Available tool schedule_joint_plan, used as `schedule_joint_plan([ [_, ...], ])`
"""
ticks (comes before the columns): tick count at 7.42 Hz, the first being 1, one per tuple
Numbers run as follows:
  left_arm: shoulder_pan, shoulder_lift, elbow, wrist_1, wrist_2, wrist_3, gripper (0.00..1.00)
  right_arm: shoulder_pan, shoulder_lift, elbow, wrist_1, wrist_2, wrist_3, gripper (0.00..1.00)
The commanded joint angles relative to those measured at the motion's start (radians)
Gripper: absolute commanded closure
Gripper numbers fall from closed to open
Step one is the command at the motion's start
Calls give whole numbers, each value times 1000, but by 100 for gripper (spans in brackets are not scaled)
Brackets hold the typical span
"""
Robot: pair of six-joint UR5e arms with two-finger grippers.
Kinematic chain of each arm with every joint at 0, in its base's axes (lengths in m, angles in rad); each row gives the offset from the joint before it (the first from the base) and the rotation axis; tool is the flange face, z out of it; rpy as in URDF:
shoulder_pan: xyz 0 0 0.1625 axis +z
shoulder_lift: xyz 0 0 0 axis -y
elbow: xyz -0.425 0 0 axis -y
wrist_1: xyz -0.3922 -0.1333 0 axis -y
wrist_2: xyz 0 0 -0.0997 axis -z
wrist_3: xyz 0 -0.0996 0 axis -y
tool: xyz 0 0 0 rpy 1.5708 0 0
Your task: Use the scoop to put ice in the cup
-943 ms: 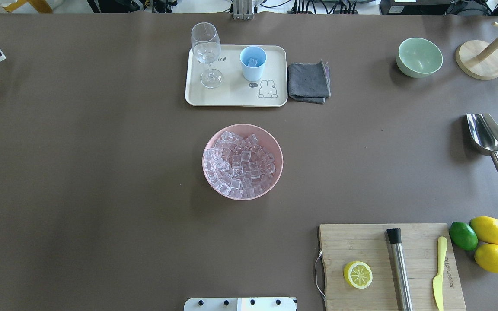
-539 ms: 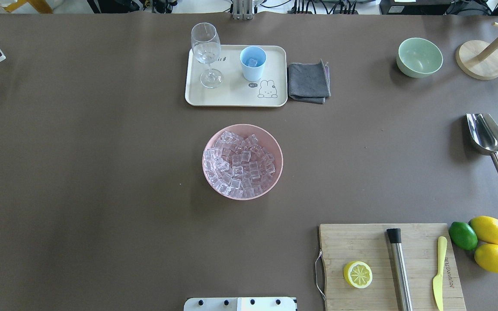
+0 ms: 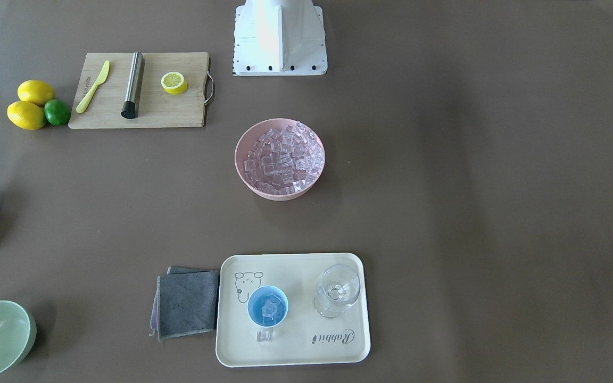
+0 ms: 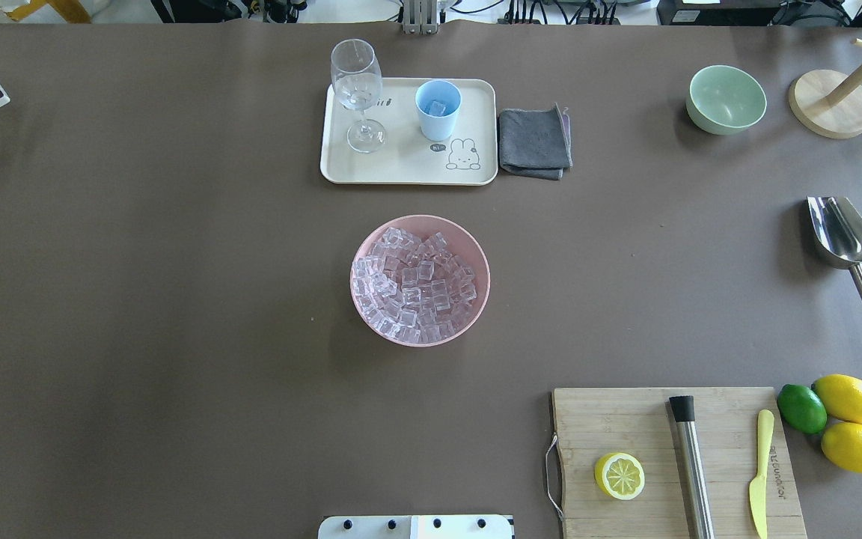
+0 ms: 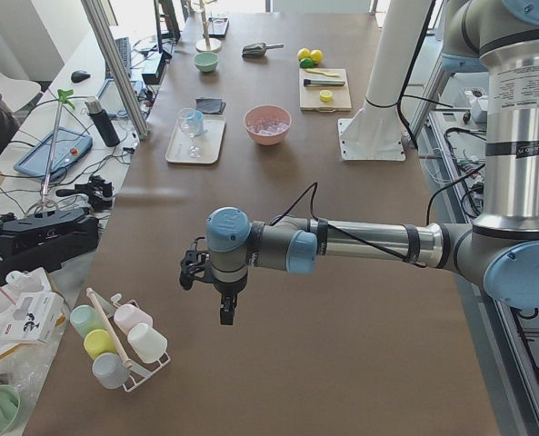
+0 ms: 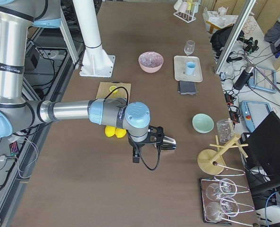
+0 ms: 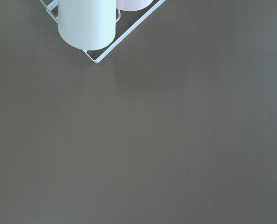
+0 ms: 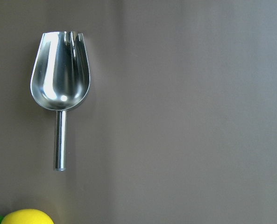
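Note:
The ice fills a pink bowl at mid-table; it also shows in the front view. The light-blue cup stands on a cream tray with a few cubes inside. One cube lies on the tray beside the cup. The silver scoop lies empty on the table at the right, and shows at the left of the right wrist view. My right gripper hovers over the scoop. My left gripper is far off by a mug rack. I cannot tell whether either is open or shut.
A stemmed glass shares the tray. A grey cloth lies beside it. A green bowl and a wooden stand are far right. A cutting board holds a half lemon, a steel cylinder and a knife; lemons and a lime lie beside it.

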Motion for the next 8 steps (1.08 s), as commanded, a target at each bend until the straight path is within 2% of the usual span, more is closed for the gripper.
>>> schedule_joint_plan([
  [1, 1, -6, 15, -1, 2, 3, 1, 5, -4, 0, 1, -25, -1, 0],
  [8, 5, -25, 40, -1, 2, 3, 1, 6, -12, 0, -1, 0, -2, 0],
])
